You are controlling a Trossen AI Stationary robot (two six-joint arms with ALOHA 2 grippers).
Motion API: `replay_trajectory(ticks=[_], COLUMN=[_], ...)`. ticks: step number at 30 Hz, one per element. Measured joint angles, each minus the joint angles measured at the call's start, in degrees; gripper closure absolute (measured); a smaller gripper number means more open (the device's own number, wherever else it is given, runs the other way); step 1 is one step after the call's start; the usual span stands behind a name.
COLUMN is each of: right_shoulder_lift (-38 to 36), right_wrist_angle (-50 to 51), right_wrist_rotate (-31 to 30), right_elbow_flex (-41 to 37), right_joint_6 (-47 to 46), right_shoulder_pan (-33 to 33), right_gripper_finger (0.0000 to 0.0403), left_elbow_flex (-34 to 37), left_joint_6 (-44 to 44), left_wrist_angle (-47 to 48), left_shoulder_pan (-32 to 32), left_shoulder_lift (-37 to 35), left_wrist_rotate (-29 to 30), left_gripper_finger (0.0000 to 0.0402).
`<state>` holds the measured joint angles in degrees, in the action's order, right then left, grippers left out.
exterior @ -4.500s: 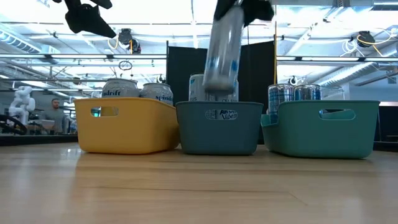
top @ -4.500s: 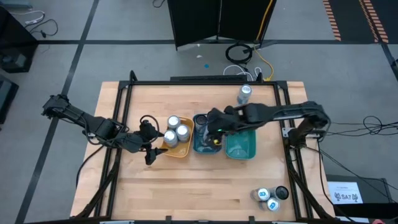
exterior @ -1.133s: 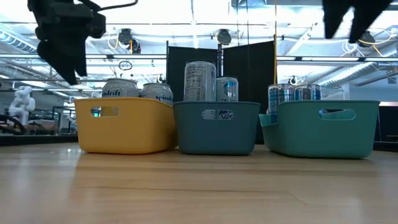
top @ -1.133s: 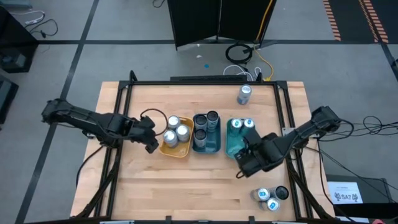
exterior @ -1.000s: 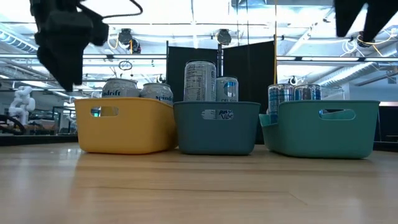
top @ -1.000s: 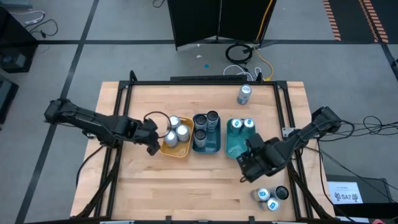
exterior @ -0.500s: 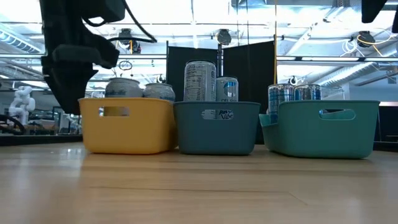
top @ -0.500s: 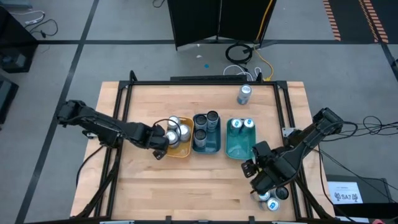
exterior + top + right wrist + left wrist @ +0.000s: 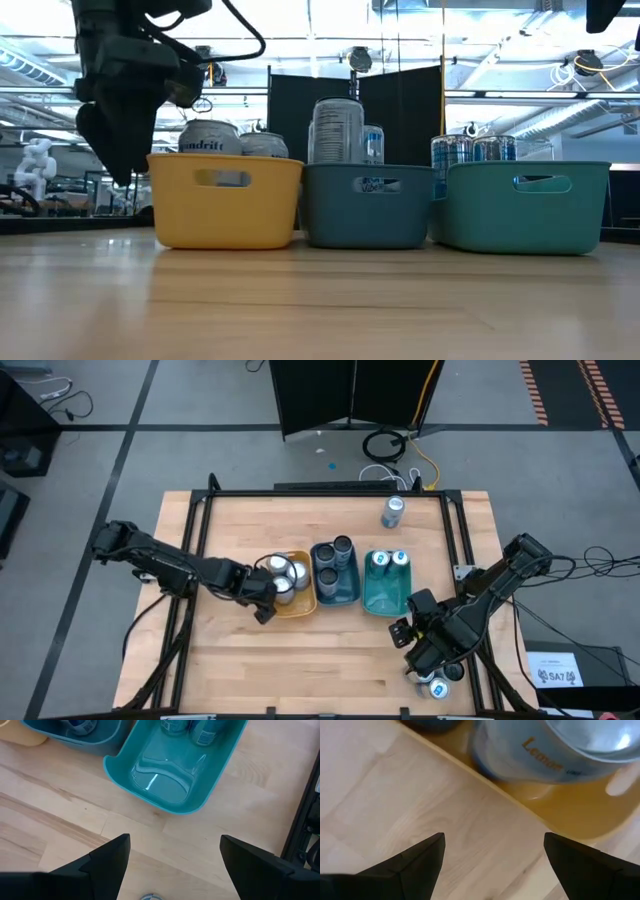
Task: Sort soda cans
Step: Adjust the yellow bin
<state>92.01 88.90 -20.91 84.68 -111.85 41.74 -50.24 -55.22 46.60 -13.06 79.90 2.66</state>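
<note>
Three trays stand in a row mid-table: yellow [image 9: 303, 600], dark teal [image 9: 336, 592] and teal [image 9: 388, 598]. Soda cans stand upright in each: silver ones in the yellow [image 9: 286, 572], three in the dark teal [image 9: 343, 547], two blue-marked in the teal [image 9: 389, 560]. One can [image 9: 392, 512] stands alone at the far edge. A few more [image 9: 437, 684] sit at the near right corner, partly hidden by my right arm. My left gripper [image 9: 263, 606] is open, low at the yellow tray's left near corner. My right gripper [image 9: 418, 656] is open above the table, just before those near-right cans. My left gripper points steeply down at the yellow tray's left near corner [image 9: 540, 827], fingers open. One fingertip [image 9: 555, 847] stands right at the tray's outer wall, the other over bare table. Whether it touches the wall, I cannot tell. The tray rests flat on the table.
The three trays stand side by side, almost touching. Black frame rails [image 9: 464, 575] run along the table's left, right and far sides. Bare wood [image 9: 320, 660] lies between the trays and the near edge.
My left gripper has sunk against the yellow tray. That tray has slid right and shoved the dark teal tray up to the teal one. My right gripper has gone toward the near edge, to the near-right cans.
</note>
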Motion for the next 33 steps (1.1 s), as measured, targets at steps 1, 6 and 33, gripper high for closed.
replay_trajectory(ticks=[1,6,33], right_shoulder_lift=[0.0,0.0,0.0], right_wrist_angle=[0.0,0.0,0.1], right_wrist_rotate=[0.0,0.0,0.2], right_elbow_flex=[0.0,0.0,0.0], right_joint_6=[0.0,0.0,0.8], right_shoulder_pan=[0.0,0.0,0.0], right_gripper_finger=[0.0103,0.0103,0.0103], left_elbow_flex=[0.0,0.0,-12.3], left_joint_6=[0.0,0.0,0.9], left_wrist_angle=[-0.3,1.9,3.1], left_shoulder_pan=[-0.1,-0.1,-6.3], left_shoulder_lift=[0.0,0.0,-0.8], left_wrist_rotate=[-0.1,0.0,0.6], left_gripper_finger=[0.0052,0.0052,0.0052])
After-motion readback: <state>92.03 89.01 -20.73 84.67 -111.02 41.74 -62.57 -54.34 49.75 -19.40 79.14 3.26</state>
